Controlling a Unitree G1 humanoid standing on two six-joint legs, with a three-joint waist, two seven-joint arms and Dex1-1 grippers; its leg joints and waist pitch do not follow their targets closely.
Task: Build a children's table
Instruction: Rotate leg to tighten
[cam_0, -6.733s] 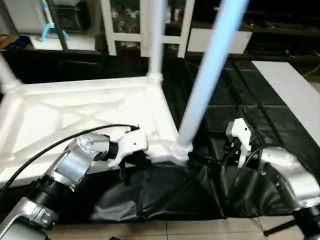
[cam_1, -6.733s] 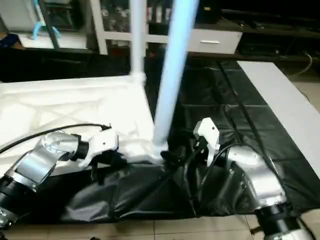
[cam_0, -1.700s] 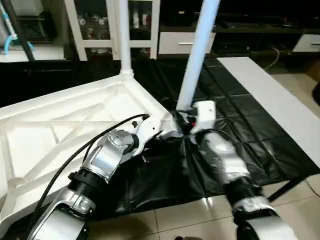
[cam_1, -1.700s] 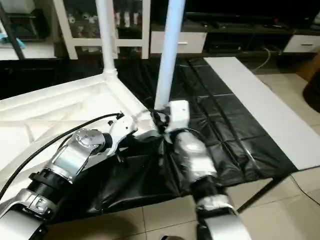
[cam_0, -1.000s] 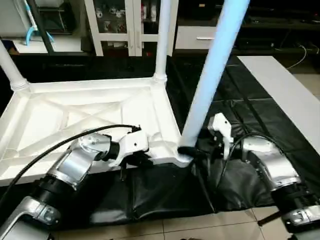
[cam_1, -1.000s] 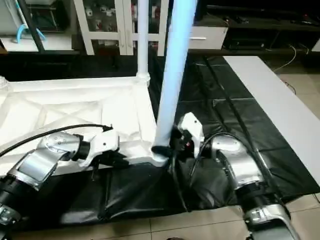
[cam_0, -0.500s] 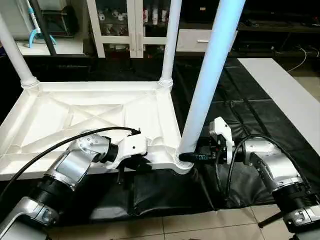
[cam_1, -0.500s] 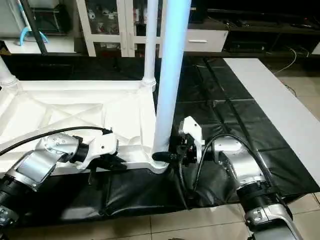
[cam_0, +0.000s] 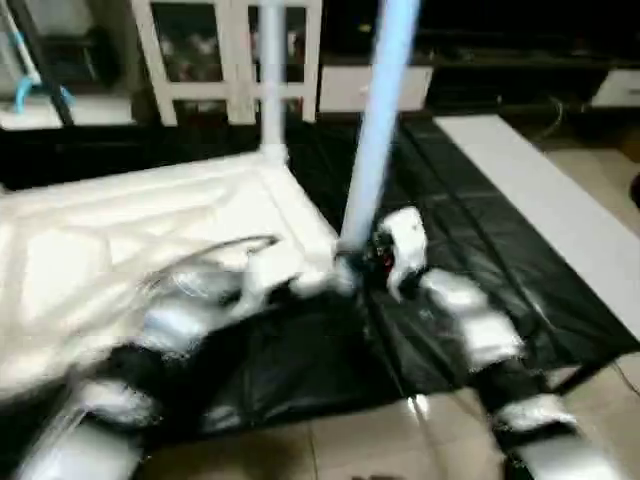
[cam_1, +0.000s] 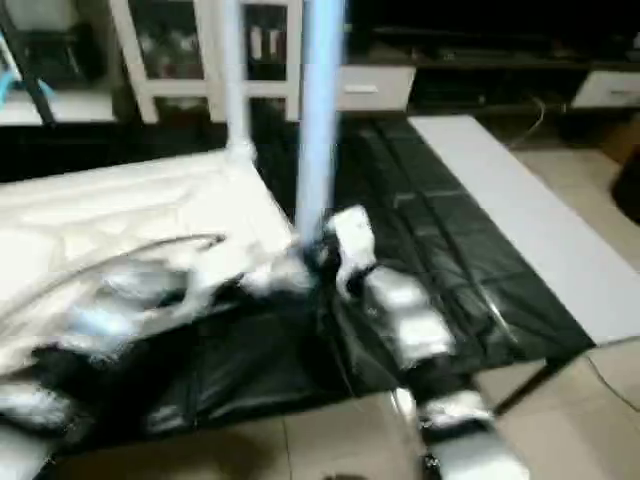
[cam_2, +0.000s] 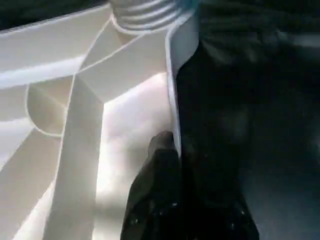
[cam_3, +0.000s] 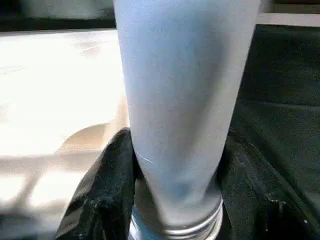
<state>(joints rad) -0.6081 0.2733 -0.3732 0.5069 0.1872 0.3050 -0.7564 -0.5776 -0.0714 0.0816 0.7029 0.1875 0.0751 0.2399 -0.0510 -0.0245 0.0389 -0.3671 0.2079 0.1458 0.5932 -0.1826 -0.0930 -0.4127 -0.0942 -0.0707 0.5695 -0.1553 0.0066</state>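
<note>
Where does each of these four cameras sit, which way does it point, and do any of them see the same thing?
Left eye view: on the head, looking down at the upturned white plastic ribbed tabletop; both silver forearms show.
Right eye view: beside it, same scene, with the right claw at the near white tube leg.
Left wrist view: on the left arm; left claw pinching the tabletop's edge.
Right wrist view: on the right arm; black fingers around that leg.
Shared: both wrist views show the leg's ribbed base.
</note>
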